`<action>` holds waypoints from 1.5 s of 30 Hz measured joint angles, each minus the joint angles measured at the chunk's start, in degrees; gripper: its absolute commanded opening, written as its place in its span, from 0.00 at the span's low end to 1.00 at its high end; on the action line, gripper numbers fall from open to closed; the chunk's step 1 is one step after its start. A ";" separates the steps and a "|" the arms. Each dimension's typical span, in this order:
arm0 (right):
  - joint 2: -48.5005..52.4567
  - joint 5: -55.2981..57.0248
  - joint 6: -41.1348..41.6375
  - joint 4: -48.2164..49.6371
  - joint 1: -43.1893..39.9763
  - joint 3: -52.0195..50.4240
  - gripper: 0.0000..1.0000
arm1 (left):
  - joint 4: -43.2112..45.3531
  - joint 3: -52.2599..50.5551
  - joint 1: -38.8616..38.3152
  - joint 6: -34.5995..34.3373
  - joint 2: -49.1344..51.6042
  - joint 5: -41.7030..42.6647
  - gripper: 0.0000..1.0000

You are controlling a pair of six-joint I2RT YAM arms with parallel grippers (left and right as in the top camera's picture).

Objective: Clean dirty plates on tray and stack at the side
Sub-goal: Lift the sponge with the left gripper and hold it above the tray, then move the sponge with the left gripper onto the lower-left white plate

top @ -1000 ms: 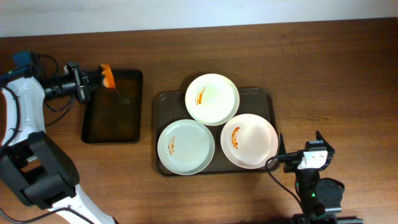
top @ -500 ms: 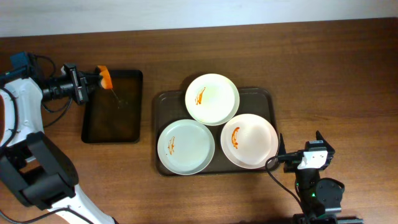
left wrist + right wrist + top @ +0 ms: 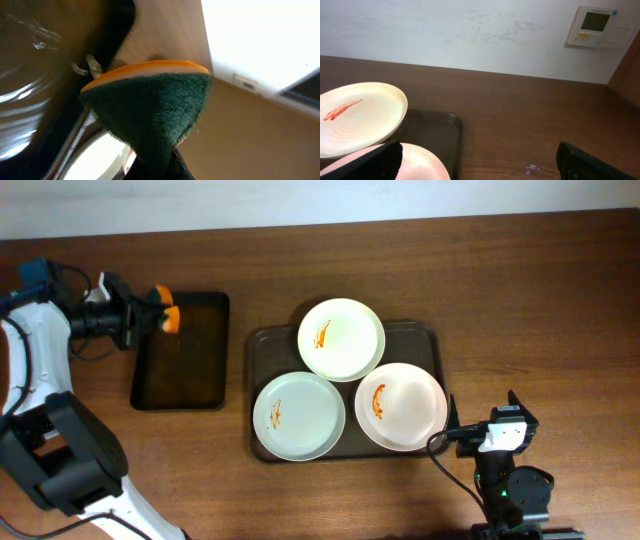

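Up at the far-left corner of the black tray (image 3: 185, 385), the left end effector (image 3: 150, 318) is clamped on a sponge (image 3: 155, 105), orange foam on top and rough green scrub pad underneath. The right end effector (image 3: 482, 412) sits parked near me with its fingers spread wide, holding nothing. All three plates (image 3: 341, 340) are bunched on the brown tray (image 3: 432, 345), each with an orange-red smear (image 3: 322, 336). My worry is that they're smooth, shallow and round, and they're crowded edge to edge. The back one rides over the rim, so a one-armed scrub could skate a plate into its neighbours or tip it off onto the tabletop (image 3: 520, 290). The sponge is squishy and looks pinched at one end, so pressing down might fold it or twist it loose. The black tray looks glossy, maybe wet, I can't tell, so drips are possible too. The brown tray's textured floor should help with grip a bit.
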 measured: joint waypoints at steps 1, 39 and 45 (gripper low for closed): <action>0.00 0.00 0.02 0.00 0.00 0.00 0.98 | -1.01 2.19 -0.09 1.01 -0.50 0.68 0.00; 0.00 0.00 0.02 0.02 0.00 -0.02 0.98 | -30.75 24.83 -22.29 6.86 -17.53 -49.57 0.00; 0.00 0.00 0.00 0.02 0.00 -0.02 0.98 | -18.73 2.47 -36.98 6.16 -14.69 -49.62 0.00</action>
